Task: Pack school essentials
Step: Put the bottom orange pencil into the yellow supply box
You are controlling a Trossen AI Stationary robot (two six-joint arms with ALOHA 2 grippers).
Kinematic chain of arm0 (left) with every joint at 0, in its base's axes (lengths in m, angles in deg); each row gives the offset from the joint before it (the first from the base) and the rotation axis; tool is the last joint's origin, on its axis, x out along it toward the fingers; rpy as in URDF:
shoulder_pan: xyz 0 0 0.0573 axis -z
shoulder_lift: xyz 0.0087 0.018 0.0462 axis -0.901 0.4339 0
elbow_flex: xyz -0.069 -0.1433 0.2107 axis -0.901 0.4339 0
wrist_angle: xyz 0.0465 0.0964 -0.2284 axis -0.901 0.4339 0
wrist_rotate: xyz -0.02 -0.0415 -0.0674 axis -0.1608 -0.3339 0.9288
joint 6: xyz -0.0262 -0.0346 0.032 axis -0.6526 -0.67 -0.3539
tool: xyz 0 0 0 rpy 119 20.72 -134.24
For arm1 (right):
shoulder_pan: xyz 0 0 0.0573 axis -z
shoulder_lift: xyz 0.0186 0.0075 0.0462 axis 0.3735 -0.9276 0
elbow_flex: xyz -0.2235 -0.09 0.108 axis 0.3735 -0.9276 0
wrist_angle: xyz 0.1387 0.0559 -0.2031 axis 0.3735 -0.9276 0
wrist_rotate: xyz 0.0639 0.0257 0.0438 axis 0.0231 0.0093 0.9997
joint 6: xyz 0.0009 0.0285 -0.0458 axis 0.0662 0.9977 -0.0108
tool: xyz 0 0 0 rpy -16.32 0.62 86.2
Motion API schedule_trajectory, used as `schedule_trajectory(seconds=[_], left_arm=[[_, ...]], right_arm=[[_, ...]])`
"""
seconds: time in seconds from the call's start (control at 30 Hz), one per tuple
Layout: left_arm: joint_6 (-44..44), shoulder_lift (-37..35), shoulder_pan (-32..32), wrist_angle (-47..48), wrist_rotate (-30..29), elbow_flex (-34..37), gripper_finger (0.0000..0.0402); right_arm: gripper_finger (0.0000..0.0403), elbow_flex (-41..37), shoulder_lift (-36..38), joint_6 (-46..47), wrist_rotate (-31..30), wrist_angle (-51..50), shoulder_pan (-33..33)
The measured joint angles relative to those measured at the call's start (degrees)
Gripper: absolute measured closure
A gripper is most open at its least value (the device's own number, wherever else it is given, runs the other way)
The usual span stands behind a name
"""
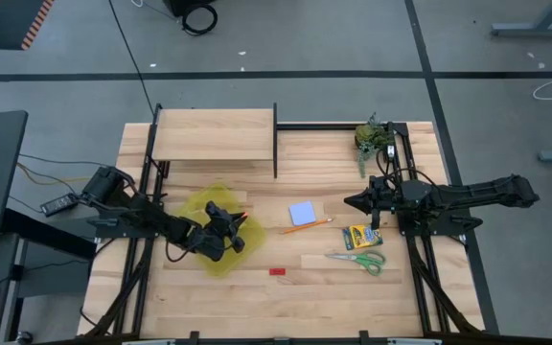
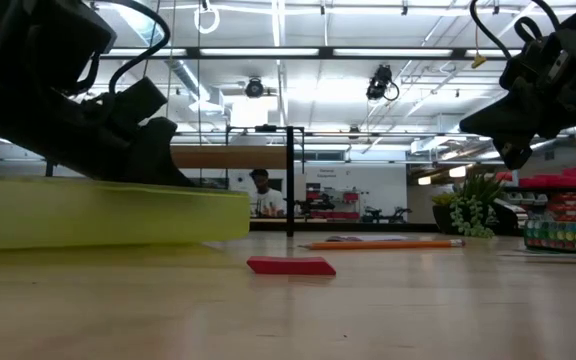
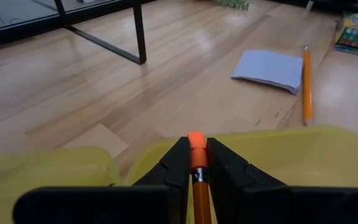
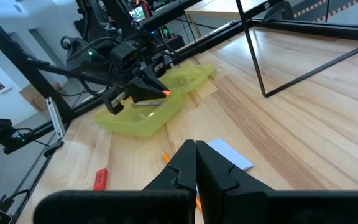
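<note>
Translucent yellow pouch (image 1: 220, 240) lies on pale wood surface (image 1: 257, 297); left tool (image 3: 197, 163) above it clamps a thin orange pencil (image 3: 197, 180). Right tool (image 4: 196, 163) waits closed, near the square note pad (image 1: 302, 213).

Grey floor (image 1: 353, 38) with dark cables, bright ceiling strip lights (image 2: 278, 52), perhaps red shelving (image 2: 568, 195) at the back.

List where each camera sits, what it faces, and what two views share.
High: overhead, straight down on table; both arms show.
Low: tabletop level, facing the room; eraser nearest.
Left wrist: behind left gripper, shut on a pencil over the yellow pouch.
Right wrist: behind shut right gripper, facing the left arm.
Shared: note pad in both wrist views.
</note>
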Motion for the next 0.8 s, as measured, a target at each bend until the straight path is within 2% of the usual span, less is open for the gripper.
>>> schedule_trajectory(seconds=[0.53, 0.8], left_arm=[[-0.09, 0.0, 0.02, 1.62, 0.04, 0.0, 0.0344], [0.02, 0.0, 0.02, 1.77, 0.04, 0.0, 0.0311]], right_arm=[[0.0393, 0.0, 0.0, 0.0, 0.0, -0.01, 0.0], [0.0393, 0.0, 0.0, 0.0, 0.0, -0.01, 0.01]])
